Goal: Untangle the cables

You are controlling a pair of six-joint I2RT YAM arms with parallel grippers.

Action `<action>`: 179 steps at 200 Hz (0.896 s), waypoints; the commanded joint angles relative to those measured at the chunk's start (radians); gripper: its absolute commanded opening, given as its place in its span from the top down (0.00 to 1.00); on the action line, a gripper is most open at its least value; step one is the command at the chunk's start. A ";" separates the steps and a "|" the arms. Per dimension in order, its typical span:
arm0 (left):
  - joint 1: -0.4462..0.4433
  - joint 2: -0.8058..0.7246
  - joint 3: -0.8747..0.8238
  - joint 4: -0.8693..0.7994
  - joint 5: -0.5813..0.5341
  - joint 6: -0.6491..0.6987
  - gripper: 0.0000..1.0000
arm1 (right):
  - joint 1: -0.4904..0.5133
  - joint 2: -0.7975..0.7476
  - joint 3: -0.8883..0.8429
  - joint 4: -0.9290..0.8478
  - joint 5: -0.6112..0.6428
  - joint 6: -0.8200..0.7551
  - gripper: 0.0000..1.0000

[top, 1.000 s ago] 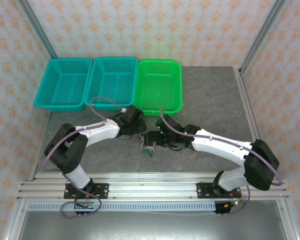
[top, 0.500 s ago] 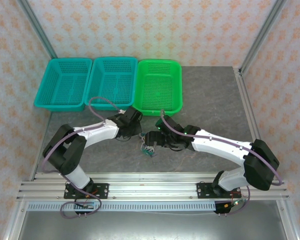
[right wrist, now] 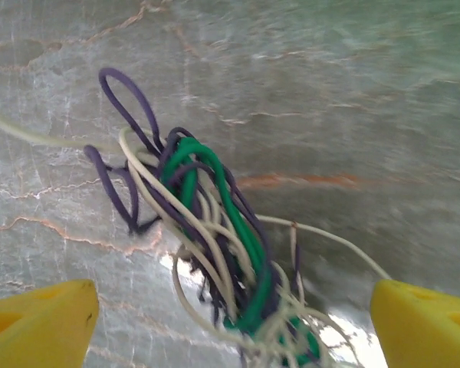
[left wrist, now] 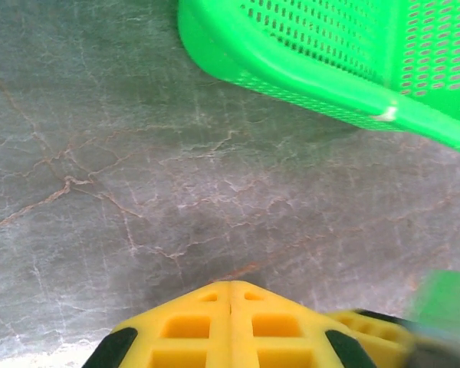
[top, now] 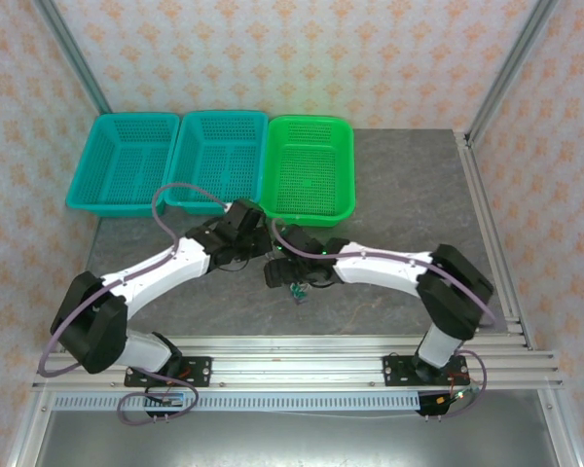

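Risk first: cables (right wrist: 215, 238) are one tight clump, purple, green and whitish strands wound together. If the right gripper (right wrist: 234, 322) closes as it stands it likely takes the whole knot, not one strand, so any pull would cinch it or drag the clump across the table (left wrist: 100, 153).

Second risk: the left gripper (left wrist: 230, 307) is fully shut, pads pressed flat, with no wire visible between them. If it has nothing, there is no counter-hold. I can't tell whether it pinches a thin strand out of sight.

Third: in the top view both grippers sit close together at frame centre, so they could bump.

Right gripper is wide open and holds nothing, with its fingers at the lower left and lower right corners of its wrist view. The clump sits between them, centre to bottom, touching neither. One whitish strand trails off to the left edge.

Top view: cables (top: 295, 290) lie just below the right gripper (top: 280, 274). The left gripper (top: 256, 255) is up-left of them, near the green basket (left wrist: 330, 69).
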 commanded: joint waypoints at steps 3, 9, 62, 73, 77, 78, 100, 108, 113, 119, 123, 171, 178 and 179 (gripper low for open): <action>-0.005 -0.065 0.027 -0.050 0.020 -0.004 1.00 | 0.007 0.075 0.003 0.057 0.021 -0.019 0.23; -0.005 -0.081 0.025 -0.050 0.019 -0.012 1.00 | 0.007 0.087 -0.006 0.066 0.033 -0.011 0.32; 0.098 -0.272 0.006 -0.221 -0.120 -0.087 1.00 | -0.055 0.012 -0.160 0.106 0.059 0.116 0.78; 0.152 -0.322 -0.029 -0.228 -0.110 -0.096 1.00 | -0.097 -0.017 -0.224 0.147 0.010 0.165 0.77; 0.172 -0.339 -0.041 -0.229 -0.106 -0.097 1.00 | -0.111 -0.027 -0.248 0.165 -0.006 0.183 0.76; 0.177 -0.343 -0.043 -0.230 -0.105 -0.097 1.00 | -0.115 -0.030 -0.253 0.169 -0.010 0.187 0.76; 0.250 -0.406 -0.096 -0.244 -0.083 -0.075 1.00 | -0.162 -0.102 -0.355 0.236 -0.066 0.212 0.75; 0.254 -0.413 -0.111 -0.230 -0.060 -0.046 1.00 | -0.166 -0.127 -0.374 0.251 -0.084 0.197 0.77; 0.254 -0.413 -0.121 -0.200 -0.022 -0.020 1.00 | -0.166 -0.145 -0.382 0.262 -0.100 0.182 0.77; 0.254 -0.411 -0.138 -0.148 0.045 0.009 1.00 | -0.166 -0.165 -0.388 0.271 -0.123 0.161 0.78; 0.252 -0.409 -0.154 -0.103 0.101 0.023 1.00 | -0.166 -0.179 -0.392 0.277 -0.138 0.146 0.78; 0.038 -0.299 -0.087 0.114 0.294 0.129 0.59 | -0.165 -0.310 -0.397 0.282 -0.208 -0.026 0.78; 0.006 -0.270 -0.065 0.126 0.305 0.146 0.58 | -0.166 -0.319 -0.397 0.291 -0.227 -0.033 0.79; 0.002 -0.266 -0.064 0.130 0.307 0.148 0.58 | -0.165 -0.321 -0.397 0.292 -0.230 -0.034 0.79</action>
